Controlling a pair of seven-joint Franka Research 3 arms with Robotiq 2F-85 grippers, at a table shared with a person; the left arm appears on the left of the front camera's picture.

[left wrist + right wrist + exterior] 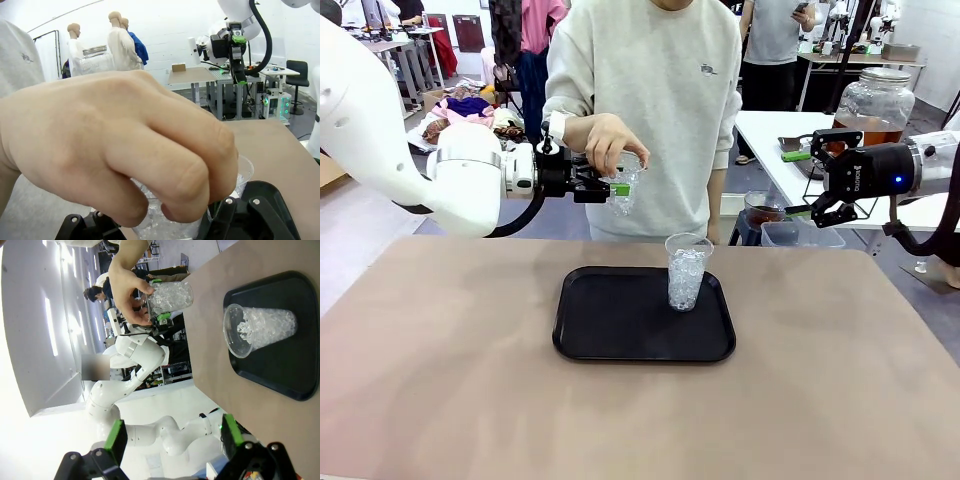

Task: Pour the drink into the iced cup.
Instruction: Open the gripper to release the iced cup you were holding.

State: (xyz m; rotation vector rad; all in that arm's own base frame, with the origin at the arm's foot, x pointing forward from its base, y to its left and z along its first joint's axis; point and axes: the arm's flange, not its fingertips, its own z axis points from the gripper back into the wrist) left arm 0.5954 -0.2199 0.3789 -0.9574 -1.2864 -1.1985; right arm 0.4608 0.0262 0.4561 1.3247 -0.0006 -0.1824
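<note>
L end effector [617,186] flanks an iced cup [628,197] that the person's hand [610,143] grips from above, 11 o'clock of the black tray [590,340]. Reads as a handover; can't tell if the pads clamp.
2nd iced cup [687,272] stands upright on the tray, mid-counter, prob. staged.
R end effector [807,185] is open and empty beside the dispenser jar [876,95] at 2 o'clock. The drink [882,132] sits inside, unpoured.

Bright, even indoor light — soft shadows, close hand [115,145] blurred, wrist-view edges bowed
</note>
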